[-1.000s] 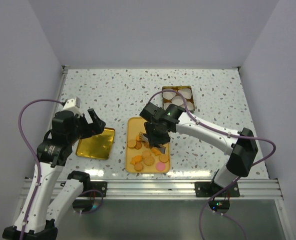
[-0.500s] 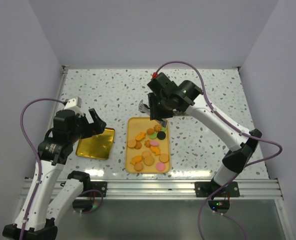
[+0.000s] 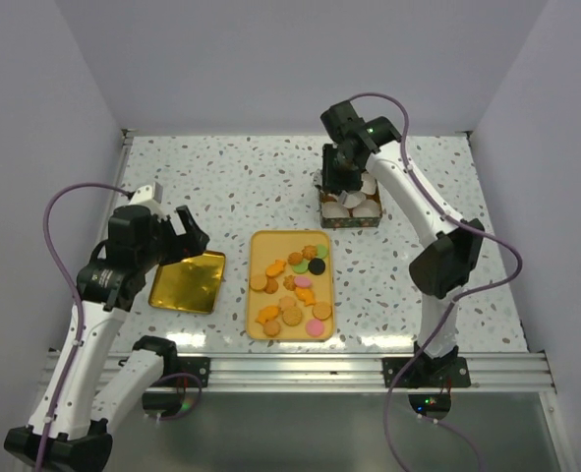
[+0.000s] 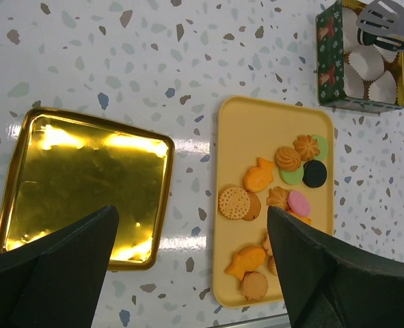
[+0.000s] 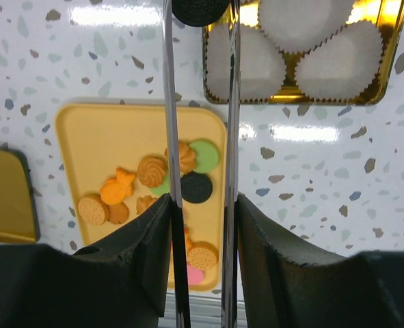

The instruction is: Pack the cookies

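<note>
Orange, pink, green, black cookies (image 4: 258, 179) — yellow tray (image 4: 256, 130), speckled table (image 4: 154, 55).

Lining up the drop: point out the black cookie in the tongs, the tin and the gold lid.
black cookie (image 5: 199, 10), right wrist view, middle of its visible part.
tin (image 4: 328, 61), left wrist view, green side wall.
gold lid (image 4: 85, 184), left wrist view, shiny middle.

Small round, flower- and fish-shaped cookies (image 3: 292, 287) in orange, tan, pink, green and black lie flat, loosely clustered, on a yellow rectangular tray (image 3: 263, 246) at the near centre of the counter (image 3: 221, 177). One black round cookie (image 5: 199, 9) is clamped in the tongs between the right gripper (image 5: 199, 7) jaws.
</note>
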Controlling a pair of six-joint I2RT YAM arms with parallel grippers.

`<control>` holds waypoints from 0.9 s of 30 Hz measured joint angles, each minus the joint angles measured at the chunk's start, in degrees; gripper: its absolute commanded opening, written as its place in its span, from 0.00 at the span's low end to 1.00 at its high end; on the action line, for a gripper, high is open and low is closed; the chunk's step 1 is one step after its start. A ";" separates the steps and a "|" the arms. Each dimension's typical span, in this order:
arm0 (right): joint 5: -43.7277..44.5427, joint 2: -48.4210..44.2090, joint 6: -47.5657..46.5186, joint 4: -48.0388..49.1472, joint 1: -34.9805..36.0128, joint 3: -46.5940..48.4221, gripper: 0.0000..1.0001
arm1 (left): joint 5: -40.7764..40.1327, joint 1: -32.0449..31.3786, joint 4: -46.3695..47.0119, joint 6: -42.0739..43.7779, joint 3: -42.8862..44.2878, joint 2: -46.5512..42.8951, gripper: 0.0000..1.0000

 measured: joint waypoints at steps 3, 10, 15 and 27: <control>-0.15 3.93 -0.85 0.17 -1.73 3.80 0.41 | -0.37 0.00 0.04 0.39 0.90 1.40 0.96; -0.35 12.98 -2.21 -0.37 -5.55 12.76 0.42 | -1.05 0.00 0.68 0.98 1.18 4.42 0.96; -0.52 14.84 -2.80 -0.68 -6.40 13.60 0.47 | -1.11 0.00 1.57 1.01 1.18 6.32 0.96; -1.33 14.84 -3.17 -0.44 -6.38 13.27 0.57 | -1.20 0.00 2.10 1.49 1.18 7.15 0.96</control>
